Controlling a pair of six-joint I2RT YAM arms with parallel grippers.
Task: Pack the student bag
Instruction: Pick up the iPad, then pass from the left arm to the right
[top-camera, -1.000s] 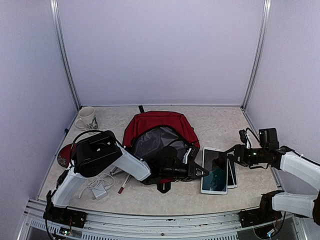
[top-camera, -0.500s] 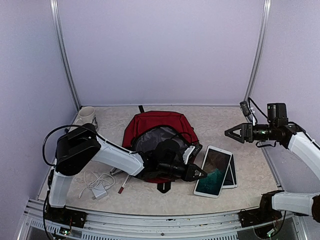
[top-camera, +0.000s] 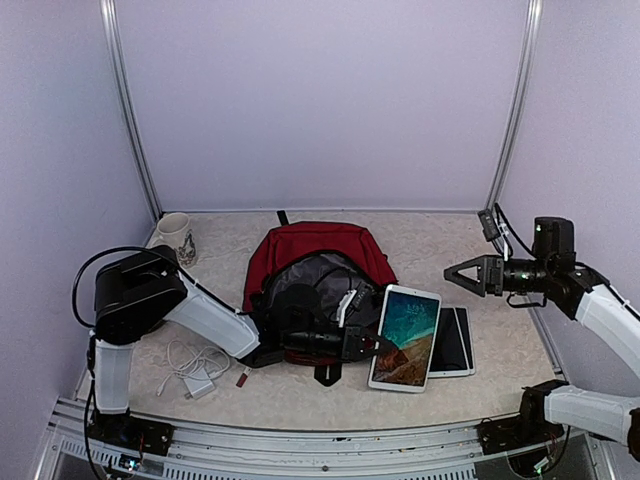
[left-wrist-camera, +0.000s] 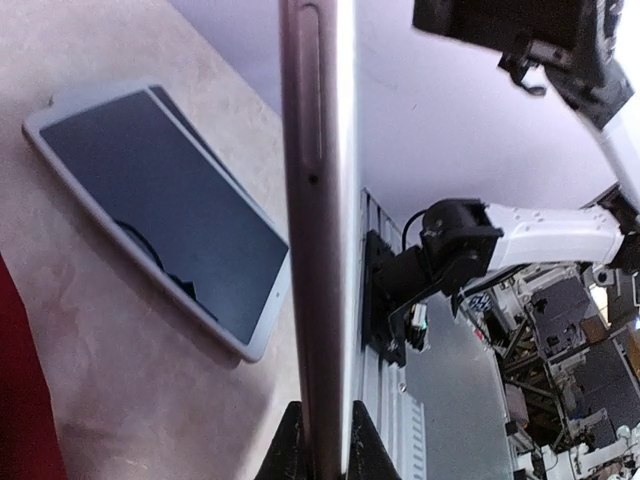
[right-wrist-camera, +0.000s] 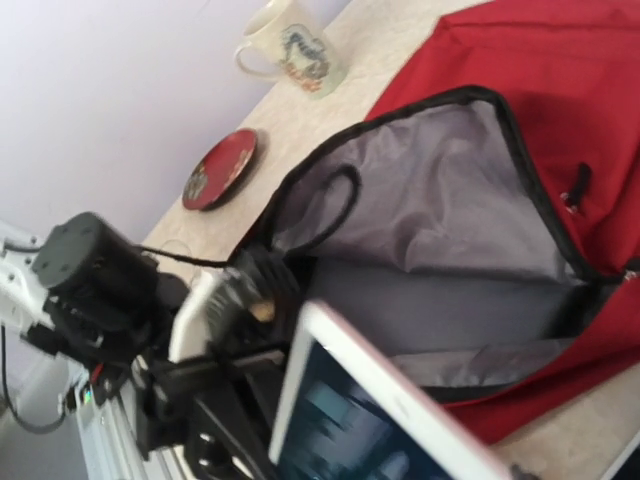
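White tablet (top-camera: 405, 338), frame centre, pinched by left gripper (top-camera: 374, 346); right gripper (top-camera: 457, 274) fingers apart. Risk: edge grip slips short of student bag (top-camera: 318, 243).

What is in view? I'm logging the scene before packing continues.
student bag: one, dark red with grey lining, centre, mouth open.
tablet: one, white frame, lit screen, held tilted beside the bag.
other tablets: two, white, dark screens, lying flat beside it.
mug: one, cream, printed, far-left corner.
saucer: one, red, left edge.
charger with cable: one, white, near left.
table: one, beige speckled.
left gripper: shut on the tablet's edge.
right gripper: open, empty, above the table's right side.
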